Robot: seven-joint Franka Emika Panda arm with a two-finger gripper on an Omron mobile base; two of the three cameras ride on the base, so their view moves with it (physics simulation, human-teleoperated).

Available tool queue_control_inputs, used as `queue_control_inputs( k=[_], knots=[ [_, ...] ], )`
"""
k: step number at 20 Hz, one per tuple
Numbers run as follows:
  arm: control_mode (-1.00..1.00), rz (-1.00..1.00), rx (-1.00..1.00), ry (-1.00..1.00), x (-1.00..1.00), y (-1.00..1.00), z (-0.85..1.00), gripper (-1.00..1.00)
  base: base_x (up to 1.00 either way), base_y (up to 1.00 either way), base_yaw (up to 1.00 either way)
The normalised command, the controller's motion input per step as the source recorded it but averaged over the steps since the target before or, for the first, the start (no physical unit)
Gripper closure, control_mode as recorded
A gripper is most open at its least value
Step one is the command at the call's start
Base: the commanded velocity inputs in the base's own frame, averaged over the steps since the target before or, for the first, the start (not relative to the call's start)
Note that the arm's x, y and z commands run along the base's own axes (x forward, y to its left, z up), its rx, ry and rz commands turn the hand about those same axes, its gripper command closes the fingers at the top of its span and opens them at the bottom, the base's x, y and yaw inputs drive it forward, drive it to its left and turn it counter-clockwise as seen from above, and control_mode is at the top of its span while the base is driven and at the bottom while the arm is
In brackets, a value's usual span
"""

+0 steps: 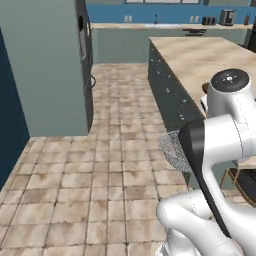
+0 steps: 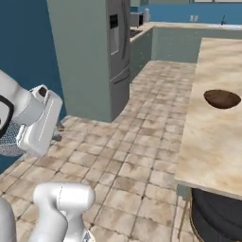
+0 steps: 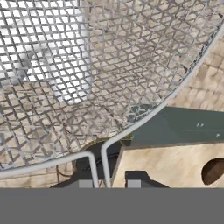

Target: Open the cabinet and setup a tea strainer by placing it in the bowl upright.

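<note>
Mesh of the strainer (image 3: 87, 65) looms right before the hand camera, its wire handle running down between the closed fingers (image 3: 134, 183), which grip it. Off on the counter (image 2: 222, 142) sits the bowl (image 2: 222, 99), well apart from the strainer.

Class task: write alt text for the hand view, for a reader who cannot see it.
A silver wire-mesh tea strainer, held in the shut hand, fills the upper left, its wire handle running down between the finger tips. Behind it lies a beige counter with a dark brown bowl at the right edge.
</note>
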Motion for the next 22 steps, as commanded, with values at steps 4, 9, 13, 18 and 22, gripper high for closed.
queue_control_inputs(
  k=[4,9,13,18,22],
  knots=[
    [1.00,0.00,0.00,0.00,0.00,0.00,0.00,1.00,0.74,0.49,-0.79],
    [1.00,0.00,0.00,0.00,0.00,0.00,0.00,1.00,0.70,0.68,-0.71],
    [1.00,0.00,0.00,0.00,0.00,0.00,0.00,1.00,0.49,0.91,-0.62],
    [1.00,0.00,0.00,0.00,0.00,0.00,0.00,1.00,0.54,0.72,-0.69],
    [1.00,0.00,0.00,0.00,0.00,0.00,0.00,1.00,0.61,0.62,-0.73]
  ],
)
